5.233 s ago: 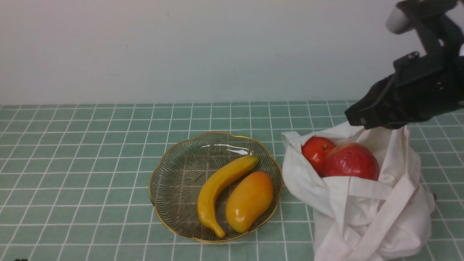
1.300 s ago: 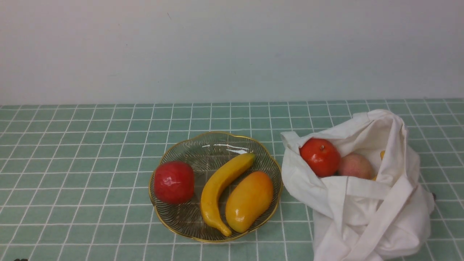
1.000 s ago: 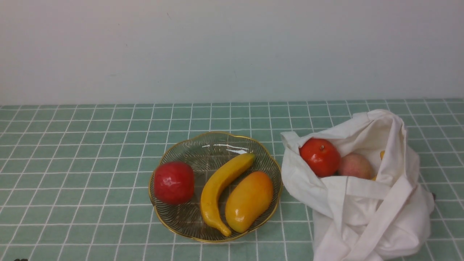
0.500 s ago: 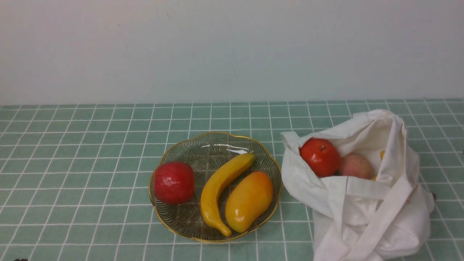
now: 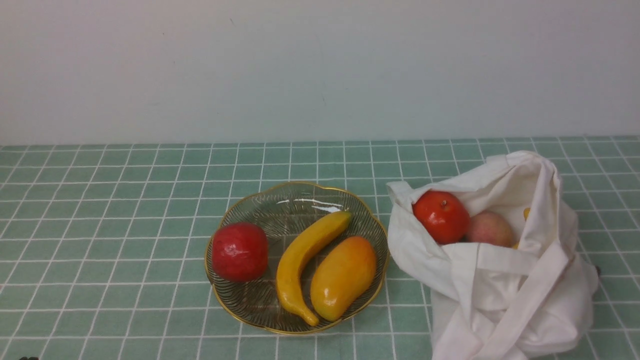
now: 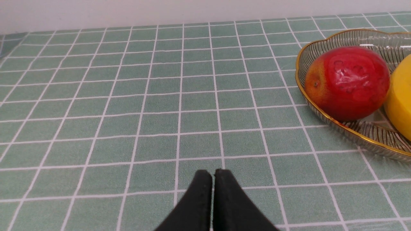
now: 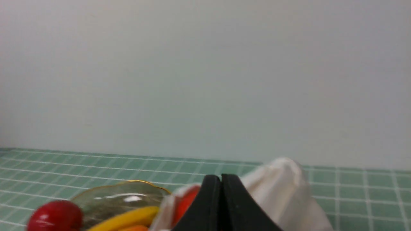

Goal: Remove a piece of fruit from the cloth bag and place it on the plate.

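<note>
While one banana [image 5: 305, 265] lies on plate [image 5: 250, 305], one apple [image 5: 240, 251] too.

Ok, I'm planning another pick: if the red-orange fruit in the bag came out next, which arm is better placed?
Probably the right. The cloth bag with that red-orange fruit lies on the robot's right, showing beyond the right pincer; the left wrist view shows no bag.

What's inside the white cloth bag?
In the cloth bag sit an orange-red round fruit and a pinkish round fruit; bits of something yellow show. The fabric hides anything deeper.
</note>
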### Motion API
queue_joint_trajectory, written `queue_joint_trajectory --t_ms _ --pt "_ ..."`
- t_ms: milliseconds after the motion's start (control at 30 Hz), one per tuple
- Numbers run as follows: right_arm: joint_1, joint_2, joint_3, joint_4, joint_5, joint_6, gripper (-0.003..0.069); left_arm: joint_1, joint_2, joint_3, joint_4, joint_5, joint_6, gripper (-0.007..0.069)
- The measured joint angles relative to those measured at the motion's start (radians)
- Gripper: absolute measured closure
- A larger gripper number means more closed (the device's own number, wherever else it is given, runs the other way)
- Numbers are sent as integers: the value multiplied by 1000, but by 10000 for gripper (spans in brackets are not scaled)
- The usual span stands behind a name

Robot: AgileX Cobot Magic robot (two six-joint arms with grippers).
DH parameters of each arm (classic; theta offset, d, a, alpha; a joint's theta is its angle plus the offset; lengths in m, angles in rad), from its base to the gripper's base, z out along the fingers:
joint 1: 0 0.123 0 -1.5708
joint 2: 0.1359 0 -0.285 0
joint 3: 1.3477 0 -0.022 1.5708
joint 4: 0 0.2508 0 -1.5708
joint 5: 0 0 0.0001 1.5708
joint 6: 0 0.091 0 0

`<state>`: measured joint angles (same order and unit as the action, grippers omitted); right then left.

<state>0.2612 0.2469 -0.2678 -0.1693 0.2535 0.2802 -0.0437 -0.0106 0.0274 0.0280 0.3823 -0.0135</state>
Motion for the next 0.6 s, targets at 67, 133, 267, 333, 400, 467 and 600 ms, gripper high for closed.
queue_joint_trajectory --t_ms 67,133,267,333,400,467,600 --pt "-57 -40 70 -15 -7 0 673 0 0 0 0 0 0 632" --pt "-130 -129 206 -44 -8 0 673 0 0 0 0 0 0 632" --pt "-200 -242 292 -49 93 0 673 0 0 0 0 0 0 632" --pt "-221 -254 292 -47 121 0 673 0 0 0 0 0 0 632" --pt "-231 -254 291 -48 125 -4 673 0 0 0 0 0 0 632" --pt "-240 -254 291 -48 125 -8 673 0 0 0 0 0 0 632" --pt "-272 -254 291 -48 125 -10 673 0 0 0 0 0 0 632"
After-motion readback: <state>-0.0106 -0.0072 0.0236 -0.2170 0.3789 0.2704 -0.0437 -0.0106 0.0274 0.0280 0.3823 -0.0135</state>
